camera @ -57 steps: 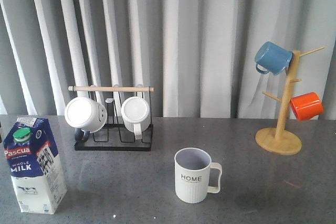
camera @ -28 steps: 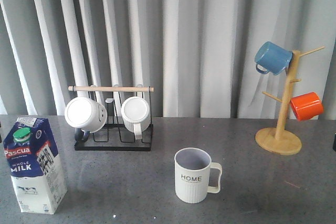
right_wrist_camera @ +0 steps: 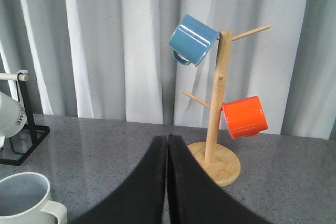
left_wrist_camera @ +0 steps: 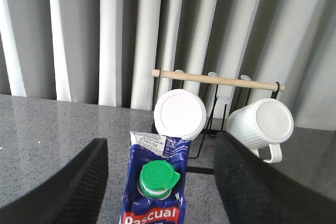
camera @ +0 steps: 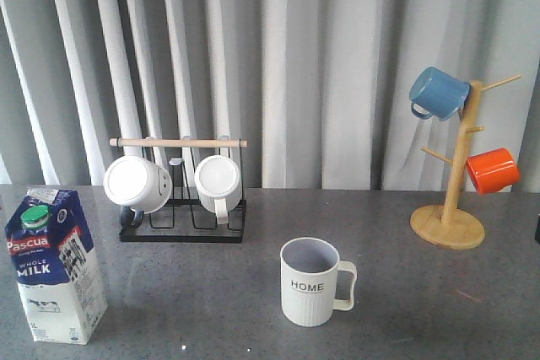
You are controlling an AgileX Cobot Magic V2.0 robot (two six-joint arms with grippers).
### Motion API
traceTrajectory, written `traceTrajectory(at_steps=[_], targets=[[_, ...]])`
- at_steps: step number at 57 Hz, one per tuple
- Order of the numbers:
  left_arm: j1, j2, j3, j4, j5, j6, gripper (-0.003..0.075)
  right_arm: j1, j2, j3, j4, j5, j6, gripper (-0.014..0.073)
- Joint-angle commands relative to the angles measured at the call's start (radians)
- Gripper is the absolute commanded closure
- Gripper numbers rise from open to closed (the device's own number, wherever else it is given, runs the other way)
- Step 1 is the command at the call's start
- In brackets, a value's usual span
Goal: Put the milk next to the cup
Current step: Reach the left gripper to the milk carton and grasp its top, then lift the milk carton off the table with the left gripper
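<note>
The milk [camera: 55, 263], a blue-and-white carton with a green cap, stands upright at the table's front left. The cup [camera: 314, 282], a cream ribbed mug with "HOME" lettering, stands in the front middle with its handle to the right. Neither gripper shows clearly in the front view. In the left wrist view my left gripper [left_wrist_camera: 160, 145] is open short of the milk [left_wrist_camera: 155, 203], pointing toward it. Its fingers stand wide and do not touch the carton. My right gripper [right_wrist_camera: 167, 139] is shut and empty above the table, with the cup's rim [right_wrist_camera: 23, 195] off to one side.
A black wire rack [camera: 181, 225] with a wooden bar holds two white mugs behind the milk. A wooden mug tree [camera: 451, 208] at the back right carries a blue mug [camera: 439, 92] and an orange mug [camera: 493, 169]. Grey curtains hang behind the table.
The milk, the cup and both racks stand where they were. A thin dark sliver has come in at the right edge of the front view.
</note>
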Motion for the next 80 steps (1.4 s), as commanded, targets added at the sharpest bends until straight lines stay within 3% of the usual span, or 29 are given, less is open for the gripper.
traceTrajectory(at_steps=[1,10,28,37,80], targets=[[0.001,0.011,-0.036,-0.005,-0.109,-0.011,0.0287,-0.007,-0.008,-0.034,-0.001,-0.066,-0.002,0.0602],[0.001,0.069,-0.056,-0.005,-0.153,-0.011,0.0286,-0.007,-0.008,-0.034,-0.001,-0.066,-0.002,0.0602],[0.001,0.239,-0.296,-0.001,0.069,-0.005,0.0167,-0.007,-0.008,-0.034,-0.001,-0.066,-0.002,0.0602],[0.001,0.315,-0.371,0.004,0.135,-0.001,0.015,-0.007,-0.008,-0.034,-0.001,-0.068,-0.002,0.0602],[0.001,0.455,-0.373,0.004,0.196,0.026,0.015,-0.007,-0.008,-0.034,-0.001,-0.067,-0.002,0.0602]])
